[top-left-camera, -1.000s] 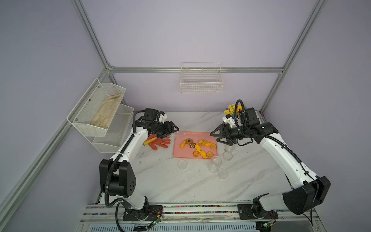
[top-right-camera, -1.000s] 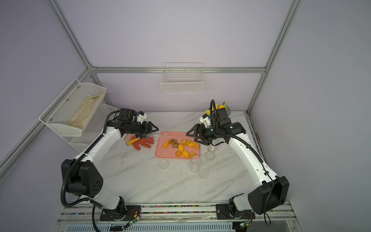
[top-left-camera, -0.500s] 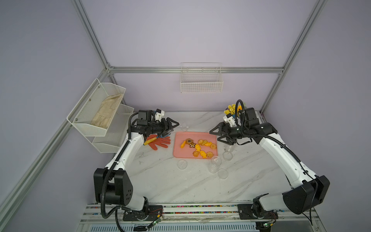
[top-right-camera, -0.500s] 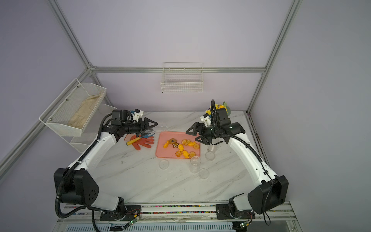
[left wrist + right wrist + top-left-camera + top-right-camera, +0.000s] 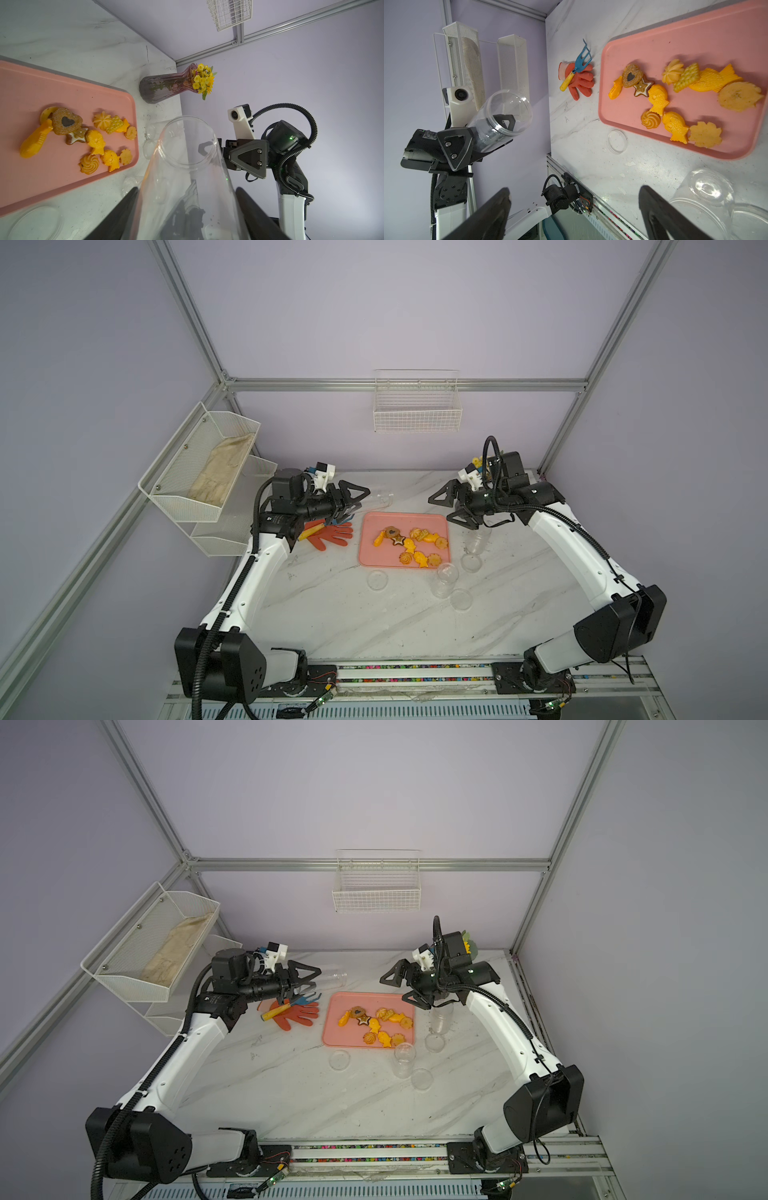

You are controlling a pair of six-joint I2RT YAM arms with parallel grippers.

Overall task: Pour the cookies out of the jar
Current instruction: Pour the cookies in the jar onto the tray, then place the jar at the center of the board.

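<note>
**Cookies on the tray, empty jar held level**

The cookies (image 5: 409, 545) lie scattered over the pink tray (image 5: 374, 522) at the centre of both top views. I can see none inside the jar (image 5: 376, 499) through its clear wall. They look small, light and hard, likelier to skid and bounce than to crumble.

The jar looks like thin clear plastic: light, stiff and smooth enough to slip. I'd take it round the body near the base. That is where the left gripper (image 5: 353, 502) has it, jaws closed against both of its sides. It is held on its side above the table (image 5: 332, 614), just up and left of the tray, mouth facing frame right.

The left arm (image 5: 257, 572) climbs from the lower left, and its wrist is rolled so the claw lies level. The right gripper (image 5: 442, 509) faces it from the tray's upper right corner. Its jaws are spread wide with nothing between them, above another clear jar (image 5: 478, 539) on the table.
</note>
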